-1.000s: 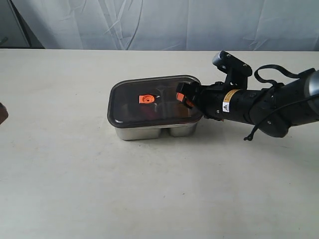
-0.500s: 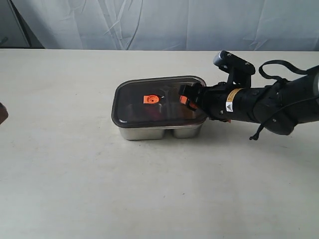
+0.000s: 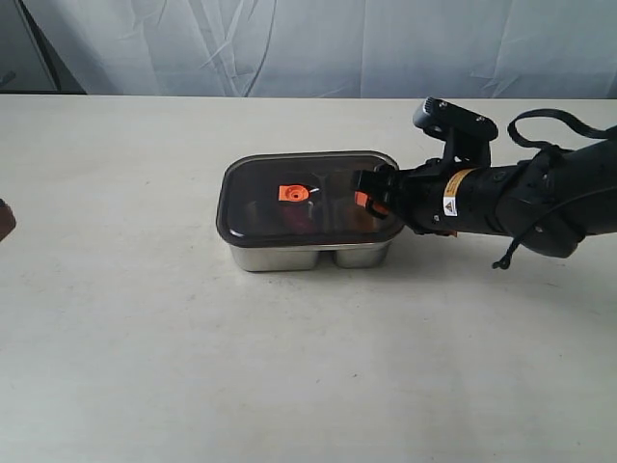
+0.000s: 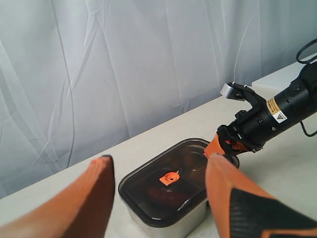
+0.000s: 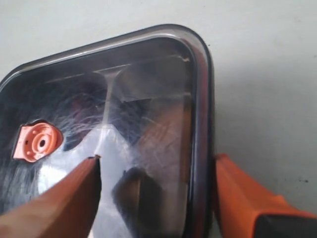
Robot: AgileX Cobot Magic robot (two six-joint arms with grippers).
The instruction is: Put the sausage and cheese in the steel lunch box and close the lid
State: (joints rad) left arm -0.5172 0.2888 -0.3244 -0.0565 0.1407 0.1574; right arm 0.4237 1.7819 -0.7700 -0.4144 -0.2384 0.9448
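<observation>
- My right gripper (image 3: 370, 198) is spread: one finger over the lid (image 3: 260, 207), the other outside its right rim.
- My left gripper (image 4: 158, 198) hangs spread and empty.
- The lid sits flat on the steel lunch box (image 3: 289, 258) at frame centre. I judge closing nearly done, perhaps needing a final press.

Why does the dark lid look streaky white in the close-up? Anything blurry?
Right wrist view: the lid reflects light in pale streaks, veiling the inside. Left wrist view: the left gripper is close and out of focus. Exterior view: even light, sharp, soft shadows.
</observation>
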